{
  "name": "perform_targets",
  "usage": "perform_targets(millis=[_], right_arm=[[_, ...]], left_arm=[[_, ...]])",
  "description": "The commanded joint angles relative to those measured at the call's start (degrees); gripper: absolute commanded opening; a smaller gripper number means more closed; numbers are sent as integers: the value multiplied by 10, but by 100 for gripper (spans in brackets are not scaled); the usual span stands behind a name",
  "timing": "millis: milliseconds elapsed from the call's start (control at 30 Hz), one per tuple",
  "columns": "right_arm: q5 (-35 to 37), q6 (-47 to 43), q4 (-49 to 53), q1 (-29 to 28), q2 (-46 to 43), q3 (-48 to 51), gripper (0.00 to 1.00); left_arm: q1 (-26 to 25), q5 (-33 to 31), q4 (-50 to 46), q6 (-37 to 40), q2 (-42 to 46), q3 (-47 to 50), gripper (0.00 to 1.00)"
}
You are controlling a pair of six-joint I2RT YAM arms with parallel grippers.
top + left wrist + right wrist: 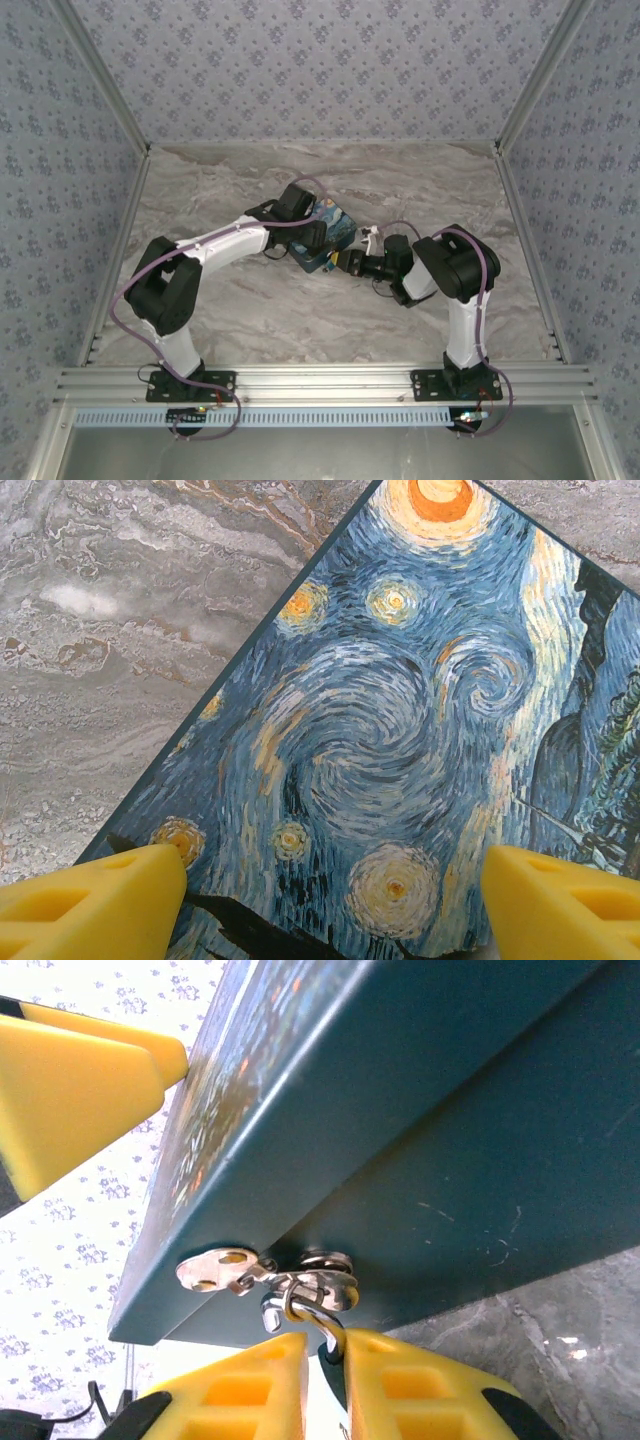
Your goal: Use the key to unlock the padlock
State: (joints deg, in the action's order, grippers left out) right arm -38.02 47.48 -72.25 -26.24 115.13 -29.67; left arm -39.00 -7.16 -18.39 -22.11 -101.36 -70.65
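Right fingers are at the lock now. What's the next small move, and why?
Probably close the right gripper on the padlock to grip it. The left gripper's fingers are spread open over the lid, while the right gripper is closing on the padlock, which is hooked through the hasp.

A table (300,310) with a grey, marble-veined top is seen, its surface streaked with paler and browner bands. One box (333,238) is laid directly on it, near the middle and somewhat closer to the far edge than to the near one. The box is turned at an angle to the table's edges. Its lid is printed with blue swirls and yellow discs, its sides are dark teal, and its base is set flat on the marble.
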Motion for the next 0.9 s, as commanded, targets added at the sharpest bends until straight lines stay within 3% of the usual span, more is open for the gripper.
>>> perform_targets(millis=[0, 267, 867], right_arm=[[11, 7, -6, -1, -4, -12, 14], [33, 14, -9, 5, -8, 5, 4], [58, 47, -8, 28, -37, 24, 3]], left_arm=[[1, 10, -71, -13, -16, 17, 79], [1, 8, -72, -12, -16, 17, 78], [1, 7, -68, -14, -17, 24, 79]])
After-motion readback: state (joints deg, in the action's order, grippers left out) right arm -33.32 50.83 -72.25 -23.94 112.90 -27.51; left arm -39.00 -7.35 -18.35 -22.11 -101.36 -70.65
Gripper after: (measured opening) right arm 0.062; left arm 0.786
